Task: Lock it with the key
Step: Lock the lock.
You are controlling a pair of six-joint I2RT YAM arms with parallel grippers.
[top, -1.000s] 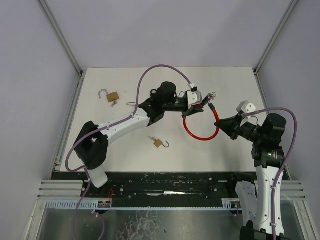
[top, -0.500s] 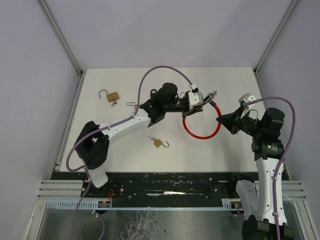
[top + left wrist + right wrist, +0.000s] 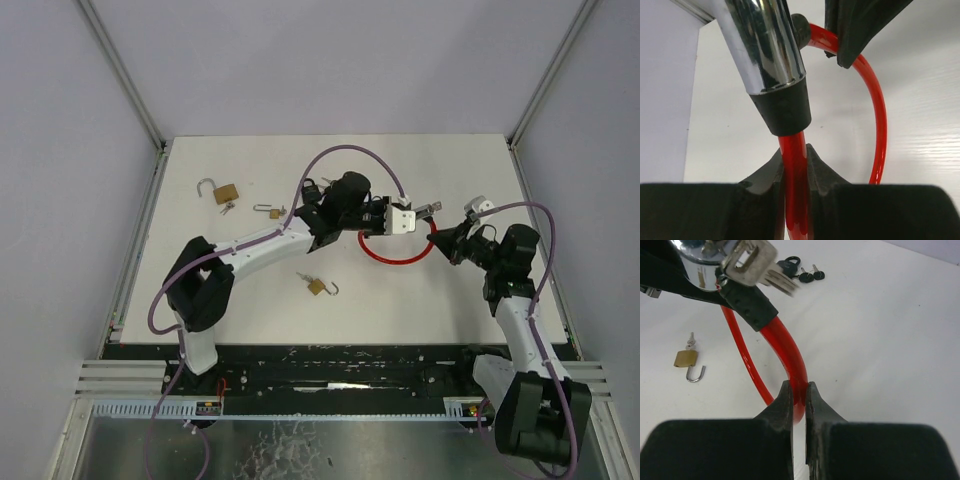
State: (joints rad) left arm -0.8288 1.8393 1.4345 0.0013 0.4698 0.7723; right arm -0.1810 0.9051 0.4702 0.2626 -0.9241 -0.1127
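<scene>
Both left pincer [image 3: 795, 165] and right pincer [image 3: 799, 395] grip the cable lock [image 3: 782, 340].

Bright, even overhead light, faint shadows (wrist-view foregrounds slightly soft).

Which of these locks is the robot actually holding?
The red cable lock, pinched by the left end effector and the right end effector; the large brass padlock and small brass padlock lie loose, untouched.

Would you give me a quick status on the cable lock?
Left gripper and right gripper shut on red cable. Keys at lock cylinder. Nothing in the way.
</scene>
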